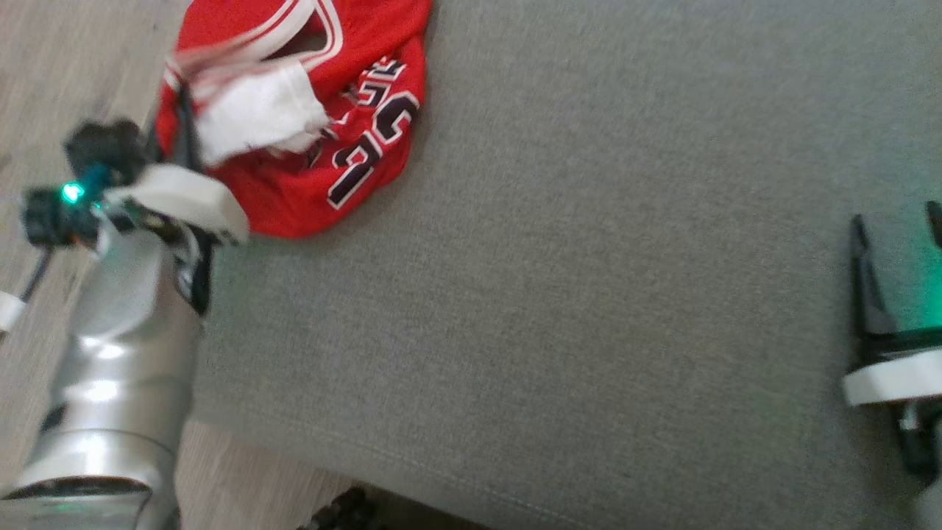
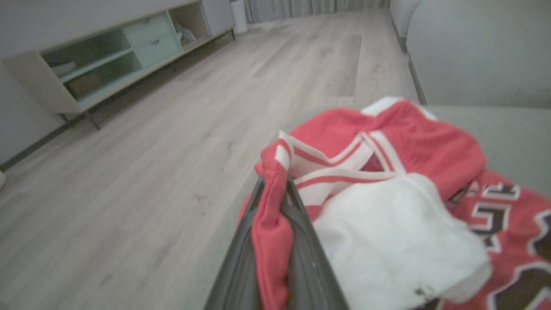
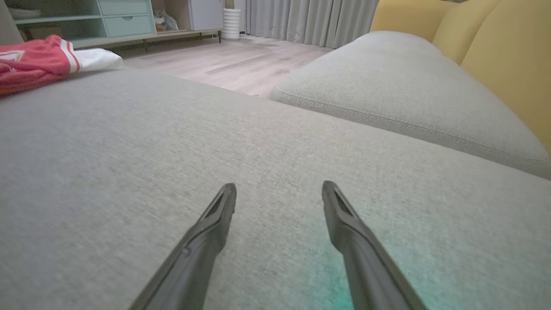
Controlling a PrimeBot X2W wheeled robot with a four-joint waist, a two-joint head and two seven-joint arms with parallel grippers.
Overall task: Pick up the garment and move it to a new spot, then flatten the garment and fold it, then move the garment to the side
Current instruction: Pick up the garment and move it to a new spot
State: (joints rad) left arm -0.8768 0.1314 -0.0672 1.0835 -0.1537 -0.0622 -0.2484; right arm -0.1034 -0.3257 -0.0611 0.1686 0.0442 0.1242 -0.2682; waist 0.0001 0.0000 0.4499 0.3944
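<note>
**Item 1, garment** (image 1: 346, 125): a red jersey with white trim and dark lettering. It is lying crumpled at the far left corner of the grey seat cushion (image 1: 589, 331), next to the edge over the wooden floor (image 1: 66, 66). A white inner layer is showing on top.

**Item 2, left gripper** (image 2: 274, 185): the fingers are pinching narrowly on a red fold at the garment's edge (the cloth is bunching between them along their length).

**Item 3, right gripper** (image 3: 279, 187): the fingers are standing wide apart and gripping nothing. They are hovering low over bare cushion, well apart from the garment.

**Item 4, surroundings:** a second grey cushion (image 3: 400, 82) is sitting beside a yellow backrest (image 3: 495, 51). A low cabinet (image 2: 107, 56) with pale green drawers is standing across the floor.
</note>
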